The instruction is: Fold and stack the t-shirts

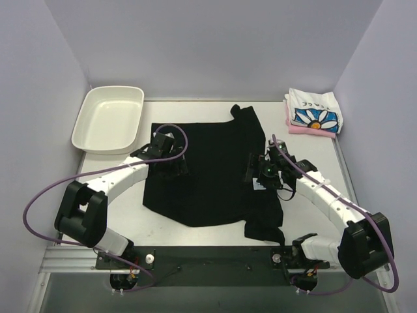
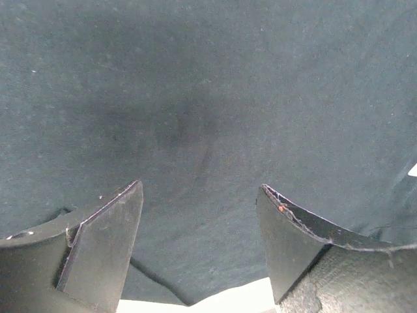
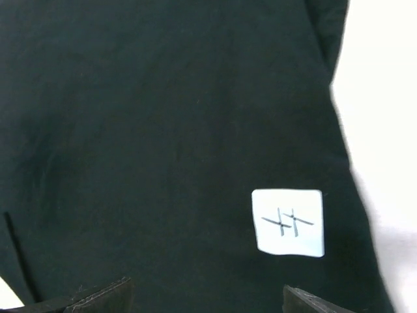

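The left gripper [image 2: 200,189], jaws open and empty, stands low over the left edge of the large plain black cloth t-shirt [image 1: 208,169], which lies spread in the middle. The right gripper [image 3: 207,287], jaws open too, is over its right side, near the small white square tag [image 3: 288,222]. I think both should pinch the side edges at equal height and fold together. The folded white daisy-print t-shirt [image 1: 316,112] lies on the pink t-shirt [image 1: 309,131], far right.
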